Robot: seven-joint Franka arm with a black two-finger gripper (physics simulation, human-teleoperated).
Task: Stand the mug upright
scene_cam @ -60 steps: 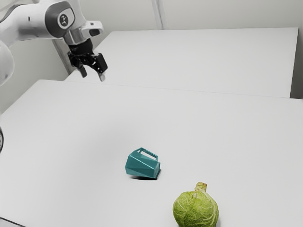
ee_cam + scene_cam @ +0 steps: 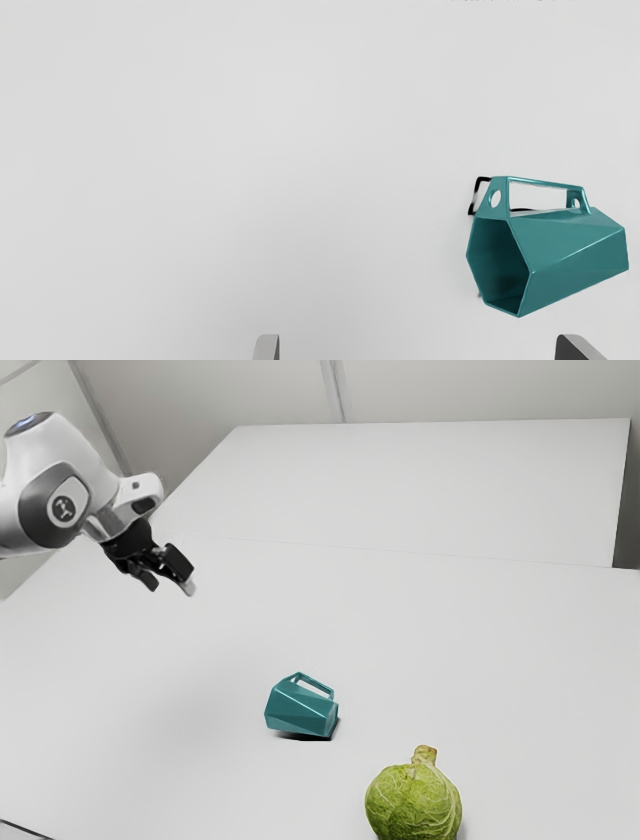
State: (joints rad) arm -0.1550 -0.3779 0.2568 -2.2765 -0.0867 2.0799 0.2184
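Note:
My gripper (image 2: 170,588) hangs above the table at the exterior view's upper left, well apart from the mug. A teal, faceted mug (image 2: 301,710) lies on its side on the table, its handle uppermost. In the wrist view the fingertips of my gripper (image 2: 417,347) stand wide apart, with nothing held between them. The mug (image 2: 570,250) shows its hollow mouth there, and the handle runs along its upper side.
A green cabbage (image 2: 414,802) sits on the white table (image 2: 480,650), toward the exterior view's right from the mug and nearer that camera. Behind the table is another white surface (image 2: 430,485).
In the exterior view my gripper has moved down and slightly to the left, and the hand has tilted. The mug and cabbage have stayed where they were.

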